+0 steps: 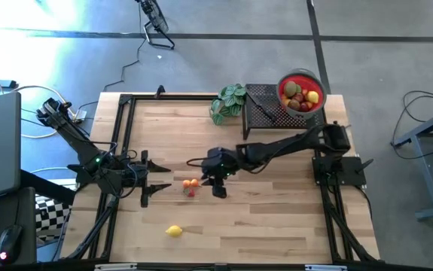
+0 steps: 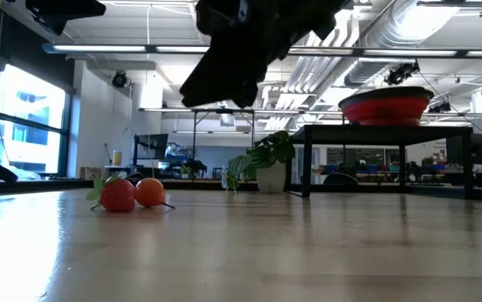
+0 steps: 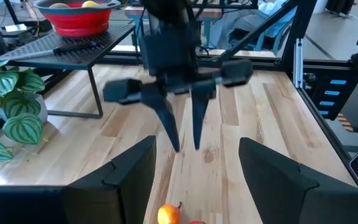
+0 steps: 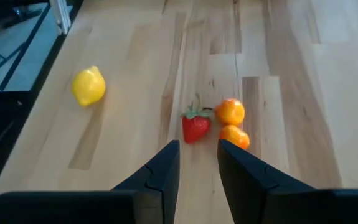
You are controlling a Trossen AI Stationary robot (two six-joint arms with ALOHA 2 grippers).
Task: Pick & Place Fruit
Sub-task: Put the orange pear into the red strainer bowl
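Two narrowly parted fingers of your right gripper (image 4: 196,165) hang empty well above the worktop (image 1: 276,218); a strawberry (image 4: 195,127) and two oranges (image 4: 231,112) lie just ahead, a lemon (image 4: 89,86) farther off. Your left gripper (image 1: 158,188) waits opposite, fingers spread.

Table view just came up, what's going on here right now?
The right gripper hangs empty, fingers slightly apart, well above the table, higher than a strawberry and two small oranges. The left gripper waits open on their other side, holding nothing. A lemon lies apart nearer the front edge. The red bowl on the black stand already holds several fruits.
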